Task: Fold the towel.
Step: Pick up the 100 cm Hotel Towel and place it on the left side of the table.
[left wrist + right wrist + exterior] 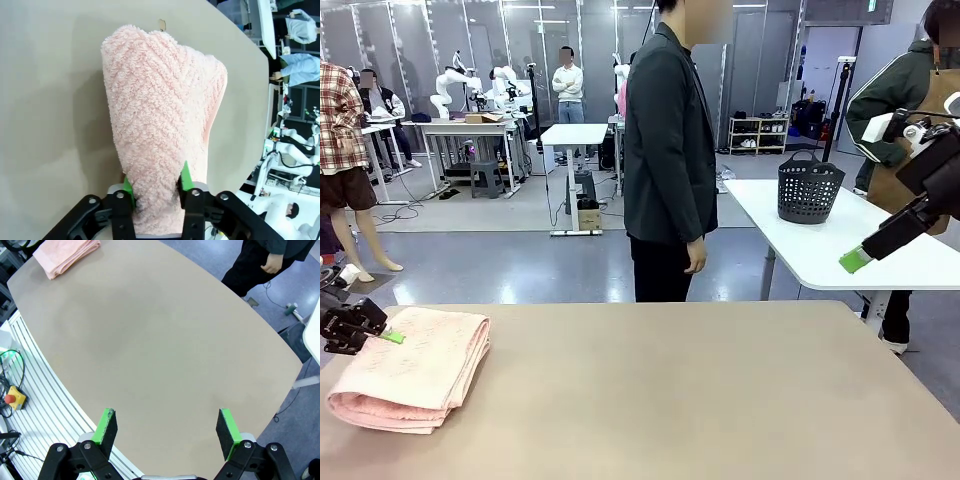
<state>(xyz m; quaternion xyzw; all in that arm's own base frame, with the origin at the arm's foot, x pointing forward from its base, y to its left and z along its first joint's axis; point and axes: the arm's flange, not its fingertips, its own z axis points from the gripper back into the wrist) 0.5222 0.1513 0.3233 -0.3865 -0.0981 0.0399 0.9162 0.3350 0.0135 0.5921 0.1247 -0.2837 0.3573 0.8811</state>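
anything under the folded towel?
The towel lies folded in layers directly on the bare table; only its own folds show at the edge. Whatever sits beneath the stack is covered, so I can't tell.

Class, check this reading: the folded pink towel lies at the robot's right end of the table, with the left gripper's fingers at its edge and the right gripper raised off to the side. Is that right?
Not quite. The towel lies at the robot's left end of the table, as the front view shows. The rest holds: the left gripper has its fingers at the towel's edge, and the right gripper is raised off to the side.
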